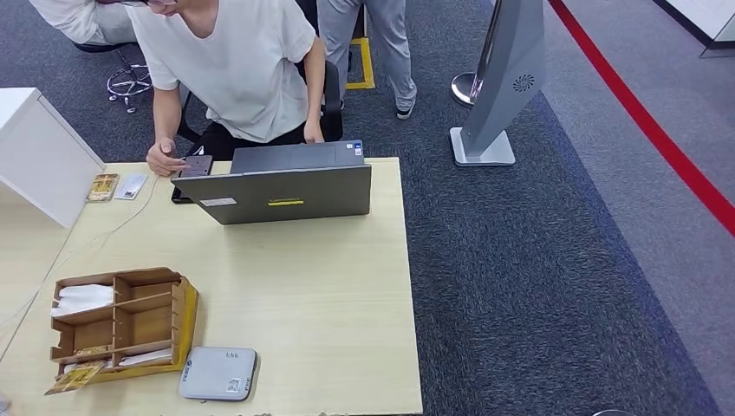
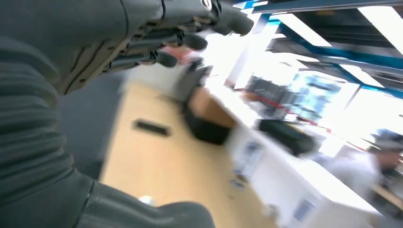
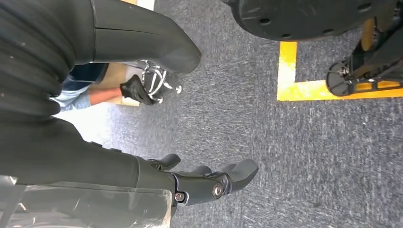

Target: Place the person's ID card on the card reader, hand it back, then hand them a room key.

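Observation:
A grey card reader (image 1: 218, 373) lies at the near edge of the wooden table (image 1: 329, 295). Beside it stands a cardboard organiser (image 1: 121, 322) with cards and papers in its slots. Across the table a seated person in a white shirt presses a hand (image 1: 165, 159) on a dark flat thing (image 1: 196, 165) next to the laptop (image 1: 290, 182). My left hand (image 2: 95, 61) is raised over the blurred table, fingers apart, holding nothing. My right hand (image 3: 157, 175) hangs over grey carpet, fingers spread and empty.
Two small cards (image 1: 116, 185) lie at the table's far left by a white cabinet (image 1: 39, 152). A grey kiosk stand (image 1: 498, 87) rises on the carpet to the right. A second person stands behind the seated one. Yellow floor tape (image 3: 290, 71) marks the carpet.

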Tool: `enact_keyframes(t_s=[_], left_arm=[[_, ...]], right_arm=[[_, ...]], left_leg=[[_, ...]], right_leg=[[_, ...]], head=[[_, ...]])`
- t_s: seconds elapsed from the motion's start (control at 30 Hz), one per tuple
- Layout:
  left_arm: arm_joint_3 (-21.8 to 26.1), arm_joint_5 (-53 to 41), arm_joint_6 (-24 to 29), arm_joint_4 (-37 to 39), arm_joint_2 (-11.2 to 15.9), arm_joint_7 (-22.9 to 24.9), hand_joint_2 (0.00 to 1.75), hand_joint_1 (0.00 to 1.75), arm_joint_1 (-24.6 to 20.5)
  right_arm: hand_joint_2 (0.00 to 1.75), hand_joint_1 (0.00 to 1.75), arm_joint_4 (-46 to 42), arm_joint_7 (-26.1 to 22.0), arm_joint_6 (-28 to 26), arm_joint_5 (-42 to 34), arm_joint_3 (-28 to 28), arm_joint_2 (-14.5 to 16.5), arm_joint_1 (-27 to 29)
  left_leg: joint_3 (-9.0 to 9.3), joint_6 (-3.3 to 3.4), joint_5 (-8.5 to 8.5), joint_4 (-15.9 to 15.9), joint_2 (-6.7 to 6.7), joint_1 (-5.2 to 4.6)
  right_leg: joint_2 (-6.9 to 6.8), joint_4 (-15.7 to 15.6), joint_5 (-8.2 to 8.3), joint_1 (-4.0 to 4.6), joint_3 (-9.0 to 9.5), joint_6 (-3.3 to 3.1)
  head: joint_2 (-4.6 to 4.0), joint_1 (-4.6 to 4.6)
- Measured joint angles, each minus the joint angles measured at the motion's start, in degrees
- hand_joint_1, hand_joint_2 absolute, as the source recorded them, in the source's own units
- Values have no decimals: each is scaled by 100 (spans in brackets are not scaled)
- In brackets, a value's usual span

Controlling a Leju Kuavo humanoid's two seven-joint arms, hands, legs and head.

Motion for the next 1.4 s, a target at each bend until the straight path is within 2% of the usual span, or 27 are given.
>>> enact_keyframes(t_s=[0.03,0.1,0.17,0.23,0.37,0.5,0.63,0.73,0.87,1.0,1.4], left_arm=[[494,478,172,247,-110,219,175,0,-98],[1330,1483,712,834,-294,685,87,0,-269],[1965,2395,1253,1497,-466,1056,0,0,-370],[2409,2854,1565,2143,-658,1300,0,0,-390],[2843,2638,1828,3256,-1138,1676,175,0,-362],[2855,1905,2097,4510,-1480,1730,175,0,-281],[2623,1239,2335,5699,-1659,1987,175,0,-208],[2222,626,2141,6485,-1688,2331,175,0,-129],[1461,402,1926,7212,-1601,2397,175,0,-63],[792,594,1915,7623,-1483,2296,0,0,11],[-847,1249,1915,8275,-1021,1941,0,0,257]], right_arm=[[175,0,-31,-9,46,46,2,0,-10],[175,0,-73,-85,182,217,-20,0,-61],[175,0,-83,-223,369,449,-99,0,-148],[175,0,-83,-349,552,640,-220,0,-239],[175,0,-90,-448,746,783,-363,0,-321],[175,0,-121,-215,551,490,-300,0,-306],[175,0,-200,78,261,322,-7,0,-233],[175,0,-254,150,279,202,292,-1,-180],[175,0,-113,-14,222,-1,605,-14,-207],[0,0,164,-273,84,-276,785,-37,-282],[0,0,1254,-1044,-310,-1082,1168,-360,-634]], left_leg=[[2,0,0,0,-1,0],[7,0,0,-1,-2,0],[13,0,1,0,-6,-2],[17,0,1,0,-17,-5],[16,4,0,2,-38,-11],[19,15,-5,5,-39,-18],[22,17,-6,7,-39,-18],[23,16,-6,7,-39,-15],[22,15,-5,7,-40,-10],[23,15,-4,6,-40,-9],[19,15,-5,7,-40,-10]], right_leg=[[-1,1,0,0,3,-1],[-2,2,1,0,8,-1],[-8,2,1,-2,13,0],[-21,0,0,-5,21,1],[-44,-5,0,-11,33,5],[-46,-8,2,-16,35,8],[-46,-8,3,-15,35,9],[-46,-8,3,-12,35,8],[-47,-4,3,-9,37,8],[-46,-1,3,-8,36,7],[-47,-1,2,-9,35,8]], head=[[0,-2],[0,-6],[0,-9],[0,-10],[0,0],[0,-1],[0,-1],[0,-3],[0,-4],[0,-4],[0,-4]])
